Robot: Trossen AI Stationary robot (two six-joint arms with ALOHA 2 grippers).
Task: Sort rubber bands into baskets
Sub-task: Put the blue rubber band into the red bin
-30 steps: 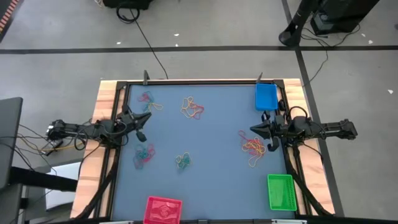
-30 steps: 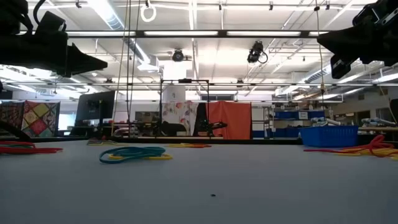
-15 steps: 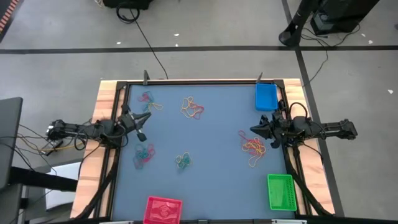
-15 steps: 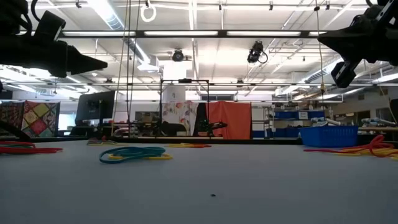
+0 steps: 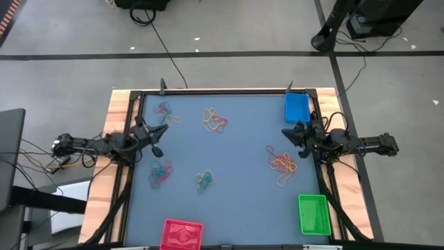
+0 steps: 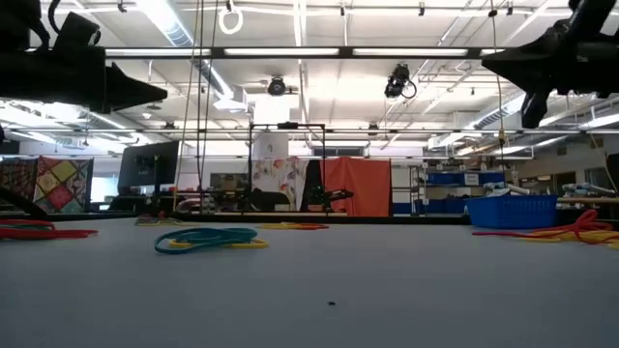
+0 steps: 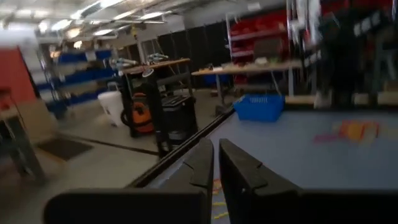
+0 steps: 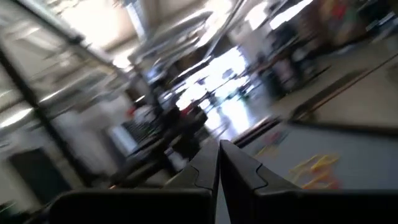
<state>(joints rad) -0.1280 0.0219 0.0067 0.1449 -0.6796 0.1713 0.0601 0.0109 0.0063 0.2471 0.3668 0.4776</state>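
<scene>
Rubber bands lie in loose clumps on the blue mat: pink and blue ones (image 5: 165, 111), yellow and orange ones (image 5: 215, 119), red and yellow ones (image 5: 283, 163), blue and pink ones (image 5: 161, 173), green and yellow ones (image 5: 204, 179). The blue basket (image 5: 297, 107) stands at the far right, the green basket (image 5: 313, 213) at the near right, the red basket (image 5: 182, 235) at the near edge. My left gripper (image 5: 165, 129) hangs shut and empty above the mat's left side. My right gripper (image 5: 285, 132) hangs shut and empty above the right side, near the blue basket.
The mat has a raised black frame (image 5: 222, 91) on a wooden table. Black cables (image 5: 166, 52) run over the floor behind it. The low view shows both grippers (image 6: 155, 97) (image 6: 488, 63) well above the mat, with bands (image 6: 208, 238) lying flat.
My right gripper has gone toward the table's far edge, from above the red and yellow clump toward the blue basket, and has turned about its own axis. It stays shut and empty. The rubber bands and baskets have not moved.
</scene>
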